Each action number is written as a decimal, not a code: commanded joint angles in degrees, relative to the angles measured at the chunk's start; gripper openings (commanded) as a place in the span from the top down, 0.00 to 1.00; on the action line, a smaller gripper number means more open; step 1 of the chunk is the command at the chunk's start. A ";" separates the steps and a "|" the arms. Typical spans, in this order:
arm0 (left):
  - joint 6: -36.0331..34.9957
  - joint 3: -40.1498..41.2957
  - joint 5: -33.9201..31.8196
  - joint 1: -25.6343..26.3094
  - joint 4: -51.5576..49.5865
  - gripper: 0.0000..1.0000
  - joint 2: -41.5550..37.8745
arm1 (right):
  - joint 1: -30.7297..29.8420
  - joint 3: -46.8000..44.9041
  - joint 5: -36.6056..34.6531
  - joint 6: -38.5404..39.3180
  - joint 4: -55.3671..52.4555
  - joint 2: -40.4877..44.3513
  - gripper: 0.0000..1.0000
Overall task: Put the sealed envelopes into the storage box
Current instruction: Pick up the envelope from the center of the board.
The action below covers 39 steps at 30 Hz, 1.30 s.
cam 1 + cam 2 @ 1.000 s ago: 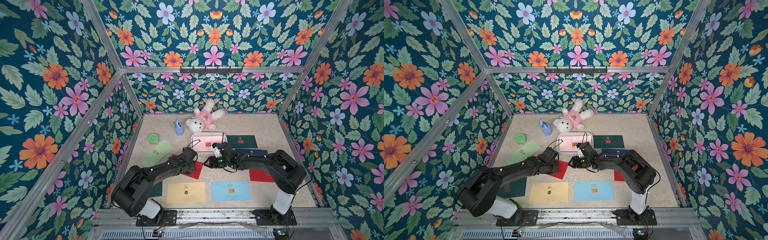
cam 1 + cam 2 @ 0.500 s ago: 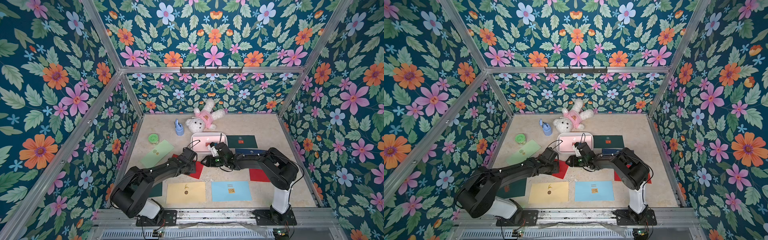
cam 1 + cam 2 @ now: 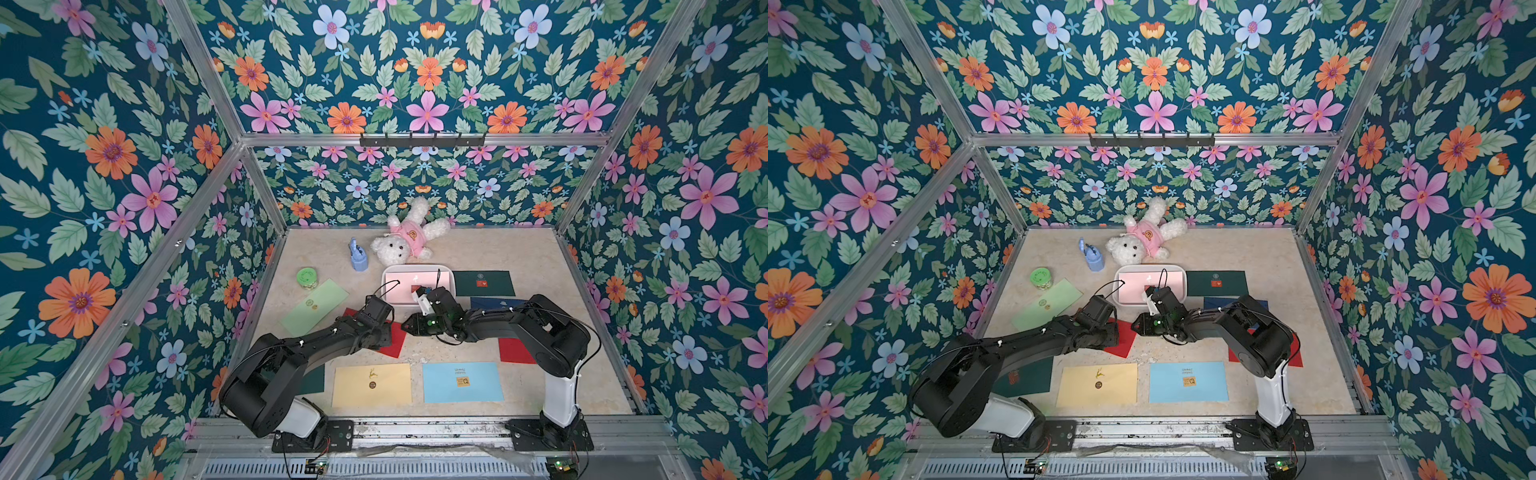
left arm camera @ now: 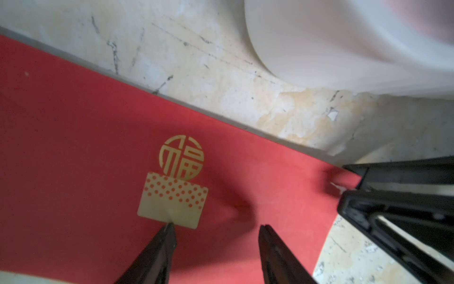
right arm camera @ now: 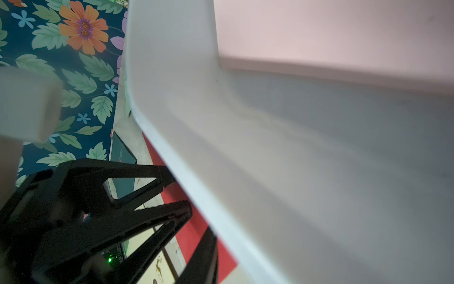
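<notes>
Storage box (image 3: 388, 272) sits mid-table toward the far side, a white tub with a pink envelope (image 3: 405, 289) lying flat inside it. The white plush bear (image 3: 405, 245) lies just beyond its far rim.

Red envelope (image 3: 395, 343), turned at an angle, lies just near of the box and apart from it, with bare table between in the left wrist view. Both grippers meet over it. Left gripper (image 4: 216, 227) has its two black fingertips set down on the red paper, spread apart, one tip at the edge of the gold seal sticker (image 4: 173, 204); paper bulges slightly between the tips. Right gripper (image 3: 409, 324) reaches in from the right to the envelope's right corner; in the left wrist view its jaws bracket that corner, but whether they are pinching the paper cannot be told.

Other envelopes lie flat on the table:
- dark green envelope (image 3: 484, 282) touching the box's right side
- navy envelope (image 3: 494, 302) near of that, partly under the right arm
- second red envelope (image 3: 513, 351) under the right arm
- light green envelope (image 3: 316, 305) left of the box
- yellow envelope (image 3: 372, 384) and light blue envelope (image 3: 461, 381) side by side at the near edge
- another dark green one (image 3: 1025, 376) under the left arm

Green-lidded jar (image 3: 306, 277) and a blue toy watering can (image 3: 358, 255) stand at far left.
</notes>
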<state>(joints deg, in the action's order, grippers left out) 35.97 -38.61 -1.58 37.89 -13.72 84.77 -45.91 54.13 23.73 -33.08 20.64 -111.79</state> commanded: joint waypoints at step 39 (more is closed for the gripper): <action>-64.10 -28.02 10.89 -5.24 -20.78 0.33 -6.04 | 3.74 10.17 -8.91 34.44 -36.19 23.89 1.00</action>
<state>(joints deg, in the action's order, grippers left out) -13.85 -68.45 2.94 33.74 -38.52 79.20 -43.57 64.66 13.43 -3.84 -12.53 -90.24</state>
